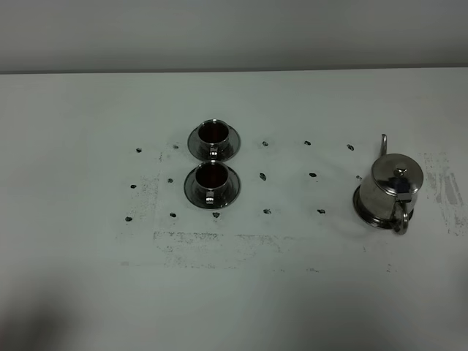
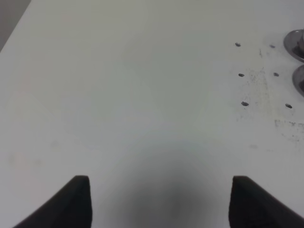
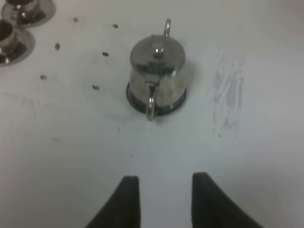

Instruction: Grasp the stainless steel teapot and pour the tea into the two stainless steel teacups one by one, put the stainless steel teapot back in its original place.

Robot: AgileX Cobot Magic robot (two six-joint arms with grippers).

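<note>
The stainless steel teapot [image 1: 391,191] stands upright on its round steel plate [image 1: 363,210] at the right of the table, spout pointing away and loop handle toward the front. In the right wrist view the teapot [image 3: 156,71] is well ahead of my right gripper [image 3: 164,176], whose fingers stand a little apart with nothing between them. The two stainless steel teacups sit on saucers left of centre, the far one [image 1: 213,134] and the near one [image 1: 210,178], both holding dark reddish tea [image 1: 213,130]. My left gripper [image 2: 160,179] is wide open over bare table. Neither gripper shows in the high view.
Small dark marks [image 1: 262,176] dot the white table [image 1: 292,292] between the cups and the teapot. A scuffed grey patch [image 1: 212,241] lies in front of the cups, another [image 1: 444,186] right of the teapot. The table's far edge meets a wall.
</note>
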